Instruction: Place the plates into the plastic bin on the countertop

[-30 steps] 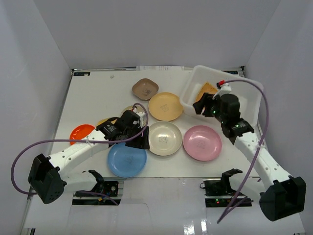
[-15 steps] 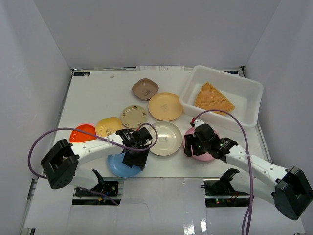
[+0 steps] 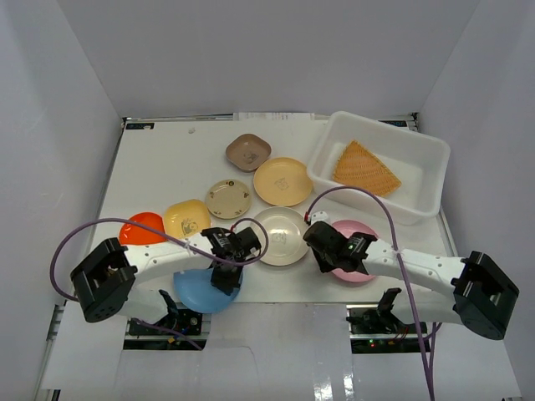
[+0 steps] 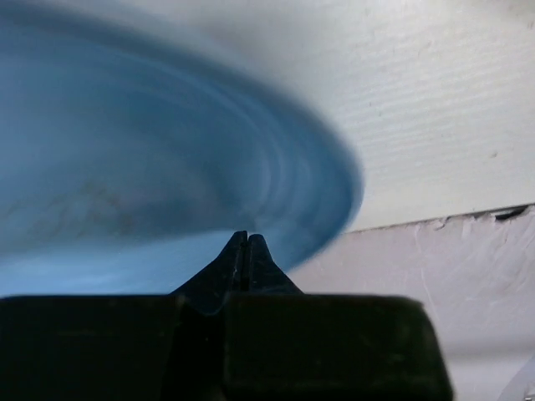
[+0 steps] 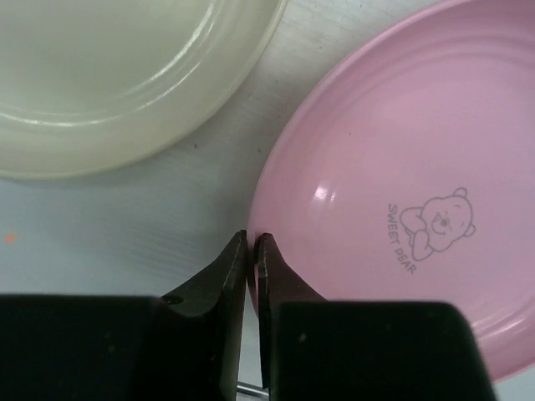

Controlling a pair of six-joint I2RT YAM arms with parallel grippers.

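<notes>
Near edge: your L claw (image 4: 248, 239) is shut over the blue plate (image 3: 196, 292), plate tipped up; R claw (image 5: 253, 240) pinches the pink plate (image 5: 393, 150) rim. Step looks like pickup. Next: lift the pink plate clear, carry to the plastic bin (image 3: 393, 131), far right on the tabletop (image 3: 167, 159).

Bright, even light falls from overhead, leaving the white walls (image 3: 251, 50) and countertop (image 3: 167, 159) nearly washed out, with only faint soft shadows under the arms. The overhead picture is sharp throughout, though a glossy strip (image 3: 334, 384) at its near edge carries reflections. In the left wrist view the blue plate (image 4: 150, 167) above the left pincer (image 4: 248, 242) is smeared into streaks by motion, while the countertop to the pincer's right stays crisp. The right wrist view is sharp: 1 small glare spot sits on the pink plate (image 5: 401, 167) up and to the right of the right pincer (image 5: 253, 242), and highlights run along the cream plate (image 5: 109, 75) up and to its left. Both pincers read as near-black silhouettes.
</notes>
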